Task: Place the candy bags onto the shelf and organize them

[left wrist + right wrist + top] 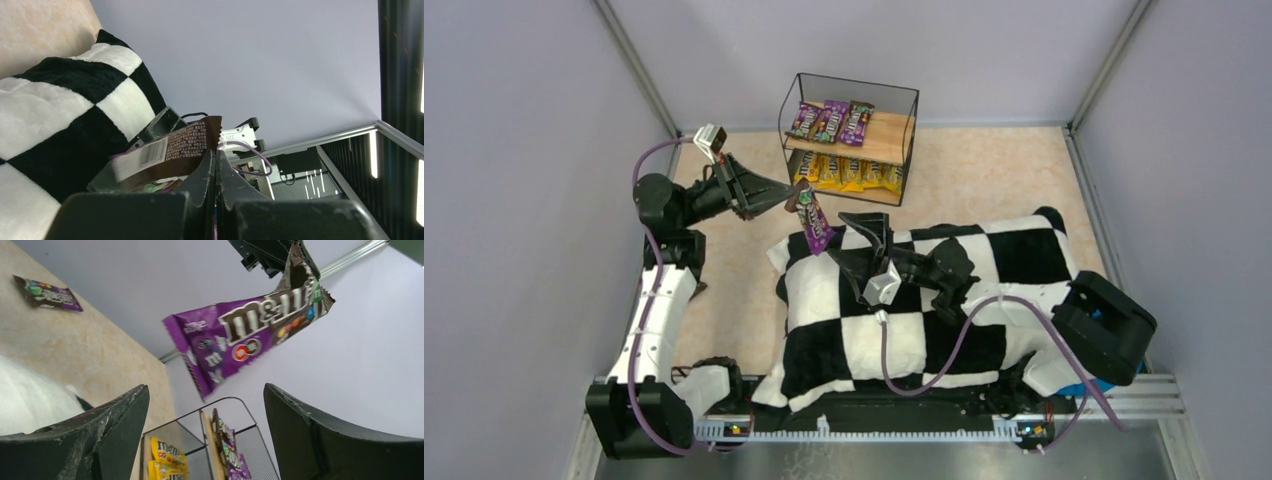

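Dangling just left of centre in the overhead view, a purple candy bag [812, 220] hangs from the left gripper [790, 198], which is pinched tight on its upper end. The bag's long axis slants down and to the right, over the edge of the checkered cushion [1014, 250]. The right gripper [846, 240] sits just beside its lower end with jaws spread wide, holding nothing. Its own camera shows the bag above the gap, touching neither finger. The shelf [892, 135] stands further up the frame, with purple bags on its top board and yellow ones below. I'd say the left arm is nearer to it.
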Available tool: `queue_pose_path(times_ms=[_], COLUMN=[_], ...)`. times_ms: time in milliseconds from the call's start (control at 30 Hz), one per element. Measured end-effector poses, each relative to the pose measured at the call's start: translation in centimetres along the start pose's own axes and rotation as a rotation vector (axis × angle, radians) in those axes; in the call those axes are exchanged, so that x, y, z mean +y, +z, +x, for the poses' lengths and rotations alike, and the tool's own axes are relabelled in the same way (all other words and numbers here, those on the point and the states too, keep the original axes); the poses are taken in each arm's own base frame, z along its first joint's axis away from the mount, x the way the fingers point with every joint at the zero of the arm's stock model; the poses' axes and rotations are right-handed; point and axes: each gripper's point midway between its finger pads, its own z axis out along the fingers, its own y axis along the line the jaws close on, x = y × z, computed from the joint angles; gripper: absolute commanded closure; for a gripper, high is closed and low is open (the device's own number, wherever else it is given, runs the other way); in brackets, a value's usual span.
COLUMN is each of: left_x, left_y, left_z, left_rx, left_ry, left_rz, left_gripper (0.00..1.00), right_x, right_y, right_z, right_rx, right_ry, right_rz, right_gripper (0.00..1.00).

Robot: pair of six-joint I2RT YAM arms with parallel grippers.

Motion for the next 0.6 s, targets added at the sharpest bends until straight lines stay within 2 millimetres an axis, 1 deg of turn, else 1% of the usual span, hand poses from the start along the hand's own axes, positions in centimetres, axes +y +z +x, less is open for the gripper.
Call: queue_pose_path(times_ms=[133,400,500,600], left_x=[-0.6,-0.9,-1.0,-1.4], left_y=[0.0,0.4,0.6,0.7], left_z=[0.1,0.0,-0.3,-0.5], left_rx=[-0.01,-0.003,-0.006,-0.009], left_ry=[-0.012,-0.062,-0.067,-0.068], left_rz=[0.007,0.017,0.019,0.025], left_gripper=[1.0,1.0,1.0,1.0], right_x=[-0.8,-2.5,-2.8,-2.7], right_y=[0.7,2.4,2.5,2.5], right_z=[-0.2,-1.8,-1.8,-1.5], right_rx=[-0.053,-0.146,-0.149,-0.144], right_ry=[-0.005,0.001,-0.002,0.0], right_rz=[0.092,0.196,0.213,0.218], right_gripper=[0.19,0.16,0.15,0.15])
